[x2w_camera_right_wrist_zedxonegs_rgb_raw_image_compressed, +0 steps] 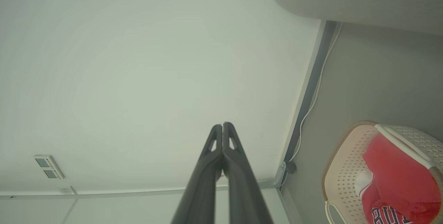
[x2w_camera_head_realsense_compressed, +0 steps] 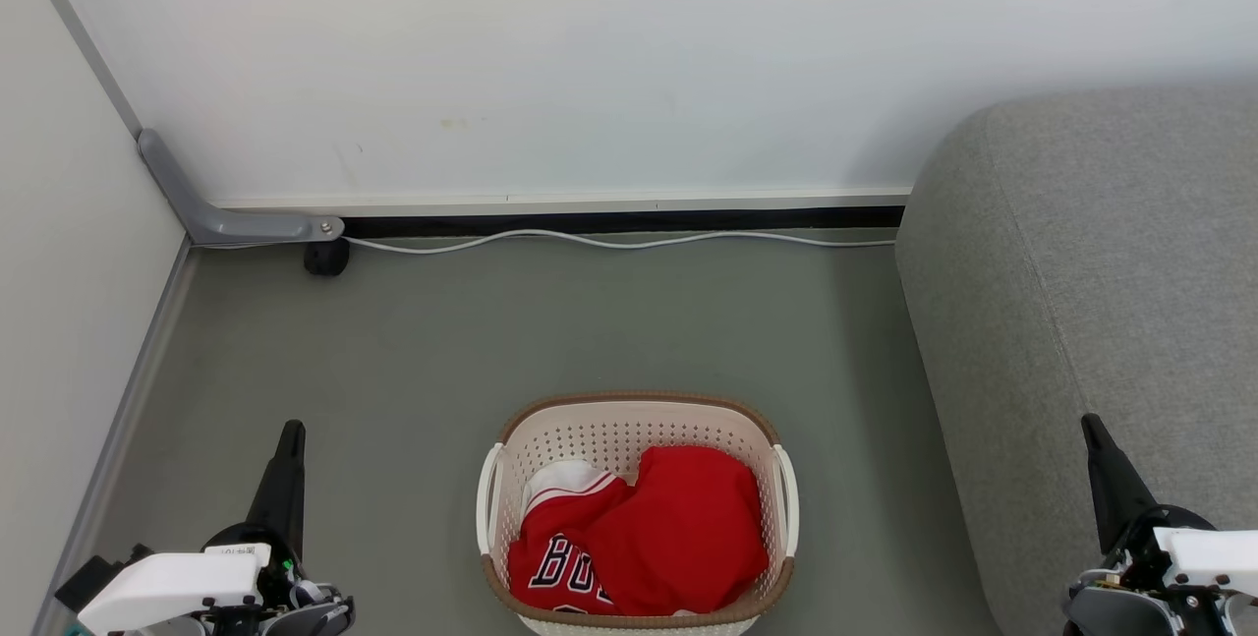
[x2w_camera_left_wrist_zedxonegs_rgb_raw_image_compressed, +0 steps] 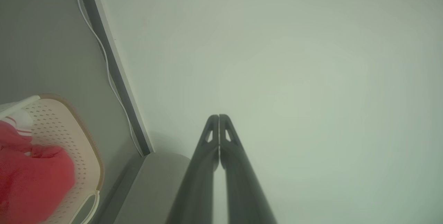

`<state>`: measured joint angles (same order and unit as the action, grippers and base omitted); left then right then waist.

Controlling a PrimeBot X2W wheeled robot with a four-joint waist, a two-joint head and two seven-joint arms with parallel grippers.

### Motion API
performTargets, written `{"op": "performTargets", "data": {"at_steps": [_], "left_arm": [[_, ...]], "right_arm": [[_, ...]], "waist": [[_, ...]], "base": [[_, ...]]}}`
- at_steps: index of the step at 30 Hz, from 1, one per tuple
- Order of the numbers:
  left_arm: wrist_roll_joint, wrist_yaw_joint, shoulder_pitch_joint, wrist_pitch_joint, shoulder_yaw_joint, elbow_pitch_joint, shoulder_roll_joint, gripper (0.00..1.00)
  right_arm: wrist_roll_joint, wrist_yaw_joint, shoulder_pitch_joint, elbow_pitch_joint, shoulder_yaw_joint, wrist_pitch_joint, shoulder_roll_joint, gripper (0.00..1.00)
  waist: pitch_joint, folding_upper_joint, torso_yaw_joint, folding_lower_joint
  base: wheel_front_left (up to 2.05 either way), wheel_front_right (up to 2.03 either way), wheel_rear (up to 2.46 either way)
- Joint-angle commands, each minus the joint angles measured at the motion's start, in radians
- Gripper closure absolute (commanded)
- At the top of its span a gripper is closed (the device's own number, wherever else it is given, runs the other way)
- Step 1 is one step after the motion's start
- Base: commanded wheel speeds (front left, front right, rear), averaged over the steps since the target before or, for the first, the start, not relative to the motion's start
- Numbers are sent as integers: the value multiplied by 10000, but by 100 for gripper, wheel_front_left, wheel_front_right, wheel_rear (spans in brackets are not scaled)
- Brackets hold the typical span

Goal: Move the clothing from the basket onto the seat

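Head view: we find the clothing [x2w_camera_head_realsense_compressed: 668, 538] in the basket [x2w_camera_head_realsense_compressed: 629, 405], none on the seat [x2w_camera_head_realsense_compressed: 1111, 272]; left gripper [x2w_camera_head_realsense_compressed: 293, 432] and right gripper [x2w_camera_head_realsense_compressed: 1089, 425] closed, empty.

The red jersey [x2w_camera_head_realsense_compressed: 560, 562] is showing dark, white-outlined letters reading "BU", with the rest hidden by folds. A small white label [x2w_camera_head_realsense_compressed: 237, 549] at the head view's lower left is carrying print too small to read.

Grey floor [x2w_camera_head_realsense_compressed: 413, 371] bears the basket [x2w_camera_head_realsense_compressed: 609, 434] (clothing [x2w_camera_head_realsense_compressed: 688, 528] inside), the seat [x2w_camera_head_realsense_compressed: 1081, 302], a white cable [x2w_camera_head_realsense_compressed: 609, 242], perhaps a caster [x2w_camera_head_realsense_compressed: 325, 259].
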<state>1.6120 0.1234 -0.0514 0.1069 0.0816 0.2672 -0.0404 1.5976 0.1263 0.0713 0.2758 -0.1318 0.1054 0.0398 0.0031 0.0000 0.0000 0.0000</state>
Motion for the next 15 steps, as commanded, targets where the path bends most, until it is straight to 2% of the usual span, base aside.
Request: {"op": "performTargets", "data": {"at_steps": [1,15], "left_arm": [[-30,73,-565,60,318,-224,-98,100],[-30,73,-565,60,318,-224,-98,100]], "right_arm": [[114,44,366,-311,185,75,104,100],[114,44,366,-311,185,75,104,100]], "waist": [[0,0,0,0],[0,0,0,0]], "base": [[0,0,0],[0,0,0]]}}
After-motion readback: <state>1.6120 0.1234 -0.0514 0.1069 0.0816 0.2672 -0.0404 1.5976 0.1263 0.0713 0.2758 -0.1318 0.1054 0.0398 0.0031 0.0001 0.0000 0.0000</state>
